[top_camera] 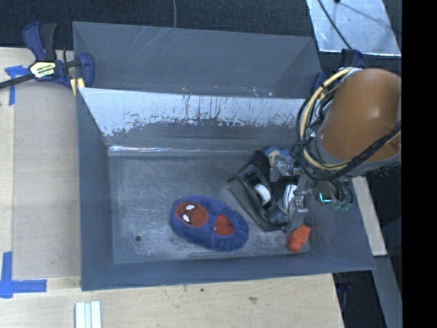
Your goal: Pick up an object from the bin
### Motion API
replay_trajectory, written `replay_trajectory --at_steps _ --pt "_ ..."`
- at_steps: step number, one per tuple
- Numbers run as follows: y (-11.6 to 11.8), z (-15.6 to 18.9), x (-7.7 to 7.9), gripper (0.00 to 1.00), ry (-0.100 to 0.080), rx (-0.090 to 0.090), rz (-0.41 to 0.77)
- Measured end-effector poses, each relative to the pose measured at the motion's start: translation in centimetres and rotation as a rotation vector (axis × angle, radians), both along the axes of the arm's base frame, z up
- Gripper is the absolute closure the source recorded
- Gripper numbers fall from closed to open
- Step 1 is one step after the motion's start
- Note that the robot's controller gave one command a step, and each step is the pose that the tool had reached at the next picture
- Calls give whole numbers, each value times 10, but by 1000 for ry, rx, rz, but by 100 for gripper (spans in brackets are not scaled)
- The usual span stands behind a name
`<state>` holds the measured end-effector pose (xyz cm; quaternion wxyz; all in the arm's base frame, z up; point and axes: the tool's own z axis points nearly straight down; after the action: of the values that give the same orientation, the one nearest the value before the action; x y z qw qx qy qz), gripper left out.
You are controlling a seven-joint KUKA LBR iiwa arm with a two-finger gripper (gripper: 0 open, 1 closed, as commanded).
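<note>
Right of the blue plush slipper (208, 225), which lies flat on the floor of the grey metal bin (95, 203) with 2 red face-like patches on its upper side, the gripper (295, 203) hangs low over a black, flat, oblong plastic thing with white parts (256, 193). That black thing lies slanted. Its near end is just beside the slipper's right end, and its far end points up and away from the slipper toward the bin's back wall. The gripper is at the side of the black thing farther from the slipper, touching it or very nearly so; I cannot tell which. Whether the pincer is released or clenched cannot be told either, as its tip is lost against the dark thing beneath it. Farther right of the slipper than the gripper, and about level with the slipper's lower edge, sits 1 small orange block-like piece (298, 238), just beside the black thing's lower corner and just below the gripper. Up and to the right of the slipper, the arm's rounded orange-brown cover (358, 111) bulges over the bin's right rim, with yellow and black cables (311, 125) looping round its slipper-facing side. Left of the slipper, apart from it, 1 small dark speck (138, 238) marks the bare floor.
</note>
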<state>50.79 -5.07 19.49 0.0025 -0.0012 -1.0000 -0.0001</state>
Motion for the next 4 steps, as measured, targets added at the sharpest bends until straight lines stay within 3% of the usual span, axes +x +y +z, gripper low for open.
replay_trajectory --at_steps 1,2,3,4 --pt "-14 -57 31 0 -2 0 -94" --pt "-10 -107 58 0 -14 3 349" --pt "-13 -107 56 100 2 2 348" --pt "-27 -109 60 100 16 9 130"
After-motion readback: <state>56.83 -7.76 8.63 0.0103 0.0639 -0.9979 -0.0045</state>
